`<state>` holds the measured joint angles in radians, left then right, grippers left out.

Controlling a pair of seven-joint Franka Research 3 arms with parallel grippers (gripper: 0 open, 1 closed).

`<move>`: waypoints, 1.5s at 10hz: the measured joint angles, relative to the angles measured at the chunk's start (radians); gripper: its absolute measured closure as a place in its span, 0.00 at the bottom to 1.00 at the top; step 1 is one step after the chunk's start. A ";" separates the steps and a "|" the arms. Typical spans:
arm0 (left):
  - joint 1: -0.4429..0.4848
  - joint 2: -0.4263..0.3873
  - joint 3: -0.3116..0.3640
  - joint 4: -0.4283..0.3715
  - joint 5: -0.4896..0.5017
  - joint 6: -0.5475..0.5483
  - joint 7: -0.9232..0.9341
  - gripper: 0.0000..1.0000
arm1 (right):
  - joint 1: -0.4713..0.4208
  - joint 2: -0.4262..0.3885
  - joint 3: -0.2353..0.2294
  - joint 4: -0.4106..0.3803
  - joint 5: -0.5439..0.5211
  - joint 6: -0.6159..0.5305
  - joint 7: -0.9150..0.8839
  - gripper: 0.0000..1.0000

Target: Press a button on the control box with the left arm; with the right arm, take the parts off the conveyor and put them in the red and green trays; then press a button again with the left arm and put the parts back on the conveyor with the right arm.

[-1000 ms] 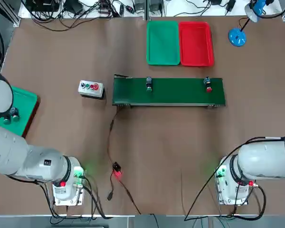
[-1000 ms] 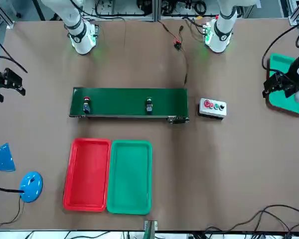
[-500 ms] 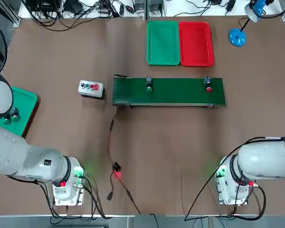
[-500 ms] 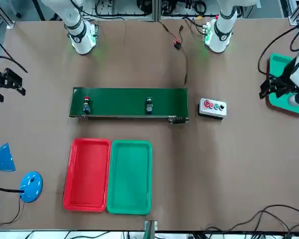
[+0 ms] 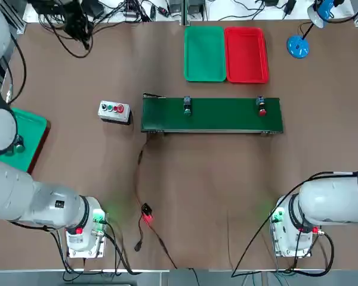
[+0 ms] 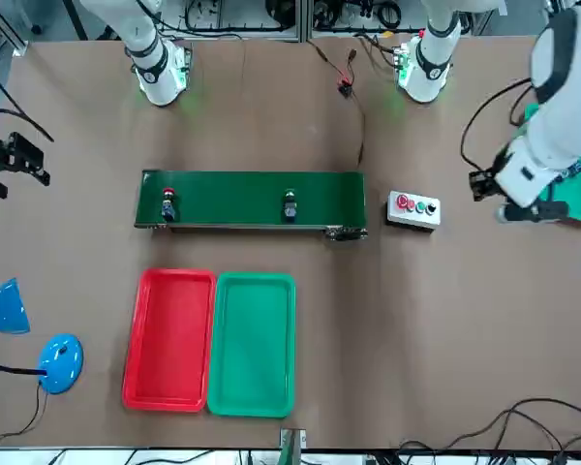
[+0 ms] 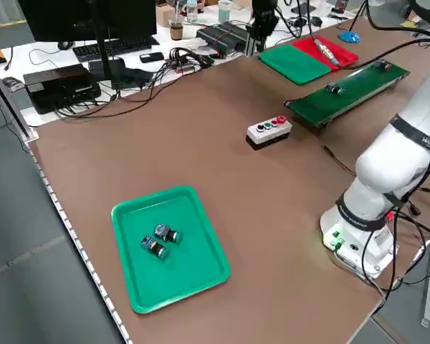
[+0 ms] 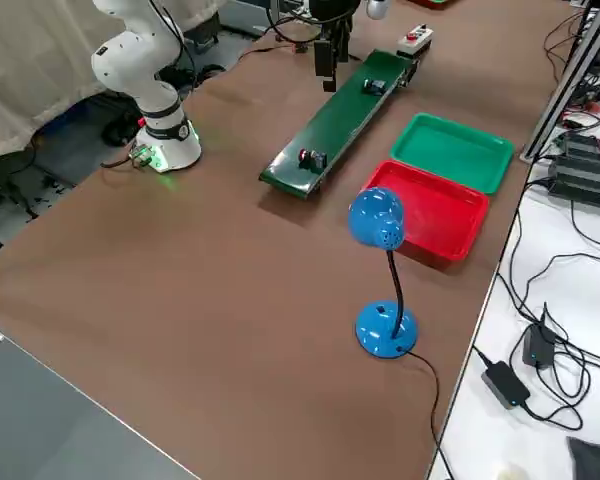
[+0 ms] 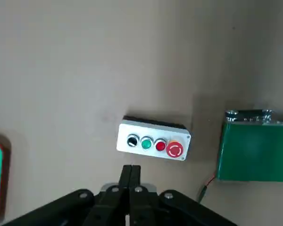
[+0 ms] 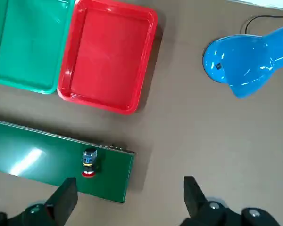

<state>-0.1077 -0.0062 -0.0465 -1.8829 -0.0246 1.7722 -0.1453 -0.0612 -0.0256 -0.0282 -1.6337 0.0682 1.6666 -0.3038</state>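
1. The control box (image 5: 114,111) sits on the bare table (image 5: 215,179) just off the left end of the conveyor (image 5: 212,114), apart from it. Its row of buttons faces up, so a fingertip can come down on one from above.
2. The left gripper (image 9: 130,176) hangs above the table near the box. Its fingers are pressed together into one blunt tip, which suits poking a small button better than a spread pair would. No button is touched yet.
3. Two parts ride the belt: a green-capped part (image 5: 187,107) near the middle and a red-capped part (image 5: 262,108) toward the right end.
4. The green tray (image 5: 204,53) and red tray (image 5: 246,55) lie side by side just beyond the belt, both empty, probably to keep the carry short.
5. The right gripper (image 10: 127,197) waits over the belt's right end, fingers spread wide and holding nothing, probably ready for the red-capped part.
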 joint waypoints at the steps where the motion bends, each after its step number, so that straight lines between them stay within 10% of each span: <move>1: 0.000 -0.037 -0.013 -0.090 0.000 0.065 -0.005 0.99 | 0.000 0.000 0.000 0.000 0.000 0.000 0.000 0.00; 7: -0.007 -0.134 -0.065 -0.538 -0.008 0.427 -0.014 0.99 | 0.000 0.000 0.001 0.000 0.000 0.000 0.000 0.00; 15: -0.008 0.004 -0.091 -0.567 -0.013 0.568 -0.019 0.99 | 0.000 0.000 0.001 0.000 0.000 0.000 0.000 0.00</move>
<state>-0.1156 -0.0017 -0.1373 -2.4502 -0.0375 2.3406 -0.1642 -0.0612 -0.0256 -0.0276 -1.6337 0.0682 1.6665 -0.3038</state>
